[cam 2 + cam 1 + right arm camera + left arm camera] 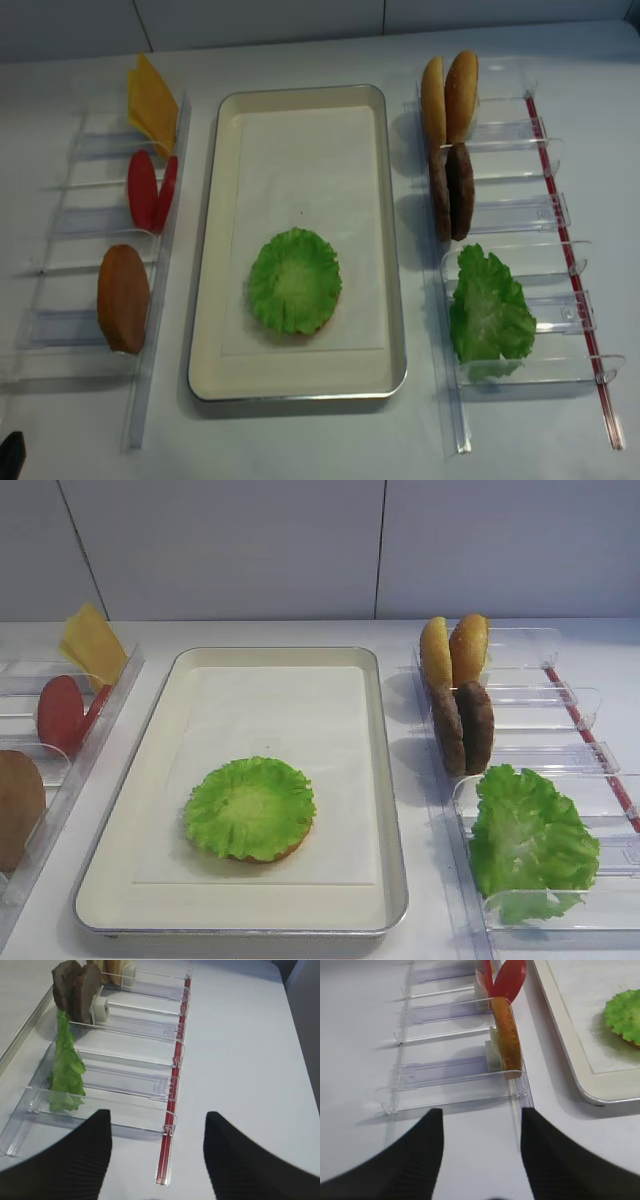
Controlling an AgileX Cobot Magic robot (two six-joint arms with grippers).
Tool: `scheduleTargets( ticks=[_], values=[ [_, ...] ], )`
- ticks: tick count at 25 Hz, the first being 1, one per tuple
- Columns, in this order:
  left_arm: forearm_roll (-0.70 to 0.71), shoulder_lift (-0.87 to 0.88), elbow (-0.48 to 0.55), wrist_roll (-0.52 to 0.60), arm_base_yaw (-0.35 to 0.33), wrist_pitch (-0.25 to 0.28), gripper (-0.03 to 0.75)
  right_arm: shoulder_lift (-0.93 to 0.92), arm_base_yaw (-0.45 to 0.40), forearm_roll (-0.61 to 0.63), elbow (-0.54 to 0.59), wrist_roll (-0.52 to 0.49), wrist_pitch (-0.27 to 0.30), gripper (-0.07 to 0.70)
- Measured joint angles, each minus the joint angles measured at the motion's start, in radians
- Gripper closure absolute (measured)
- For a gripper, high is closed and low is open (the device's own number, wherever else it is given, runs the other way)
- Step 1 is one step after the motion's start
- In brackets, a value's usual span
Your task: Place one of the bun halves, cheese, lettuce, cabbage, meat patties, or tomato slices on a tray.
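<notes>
My right gripper (157, 1155) is apart and empty. Lettuce (250, 807) already covers a bun on the tray (385, 780); next I reach for the patties (75, 990) at eleven o'clock.

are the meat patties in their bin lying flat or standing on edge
Standing on edge: the two meat patties sit upright, side by side, in the clear bin right of the tray.

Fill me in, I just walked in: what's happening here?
A burger is being built on the tray. A bun half already lies there with the lettuce on top. Neither the left gripper nor the right gripper holds anything; both are open. Meat patties wait in their bin.
</notes>
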Motion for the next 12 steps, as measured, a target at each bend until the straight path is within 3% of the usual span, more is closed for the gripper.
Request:
scheduleTargets(
  ticks=[12],
  values=[
    [0.0, 0.0, 0.0, 0.0, 0.0, 0.0, 0.367, 0.0, 0.0, 0.0, 0.0, 0.0, 0.0, 0.213]
  ],
)
